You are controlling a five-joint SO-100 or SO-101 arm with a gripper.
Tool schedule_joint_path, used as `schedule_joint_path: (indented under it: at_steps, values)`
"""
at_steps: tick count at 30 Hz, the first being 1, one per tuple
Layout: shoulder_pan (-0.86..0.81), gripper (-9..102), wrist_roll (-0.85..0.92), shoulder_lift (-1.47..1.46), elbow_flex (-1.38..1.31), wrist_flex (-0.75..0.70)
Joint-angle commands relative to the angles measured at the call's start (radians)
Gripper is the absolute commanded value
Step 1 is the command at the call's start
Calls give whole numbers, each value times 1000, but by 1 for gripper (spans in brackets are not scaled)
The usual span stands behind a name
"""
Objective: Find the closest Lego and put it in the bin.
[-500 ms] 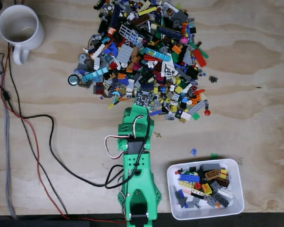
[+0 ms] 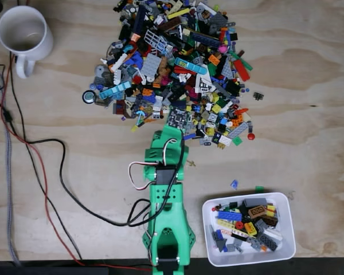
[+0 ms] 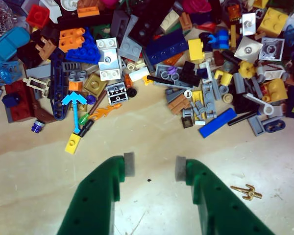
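Observation:
In the fixed view a large pile of mixed Lego [image 2: 175, 69] lies on the wooden table, and my green arm reaches up from the bottom edge with the gripper [image 2: 169, 130] at the pile's near edge. The wrist view has my gripper [image 3: 154, 166] open, its grey pads [image 3: 129, 164] apart over bare wood with nothing between them. Just beyond the fingertips lie a small yellow piece [image 3: 72, 143], a blue bar [image 3: 216, 122] and the dense pile [image 3: 137, 49]. The white bin [image 2: 246, 260], holding several Lego pieces, sits right of the arm's base.
A white mug [image 2: 23, 31] stands at the far left corner. Red and black cables [image 2: 46, 172] run along the left side to the arm. A tiny gold piece [image 3: 247, 192] lies right of the fingers, and stray bits [image 2: 234, 184] sit just above the bin.
The gripper has barely moved and is still at the pile's near edge. Nothing else has moved.

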State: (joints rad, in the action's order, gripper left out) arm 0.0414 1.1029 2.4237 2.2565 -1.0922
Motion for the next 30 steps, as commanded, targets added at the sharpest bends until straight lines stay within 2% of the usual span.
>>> schedule_joint_path:
  at_steps: [1,4,9,14,21,30]
  values:
    - [12,14,-9,-2,-31,11]
    - [29,13,-14,-15,20,64]
    - [60,14,-48,-173,123,344]
    - [92,14,-67,-382,54,509]
    - [130,14,-81,-626,-78,611]
    - [138,16,-44,-756,-161,672]
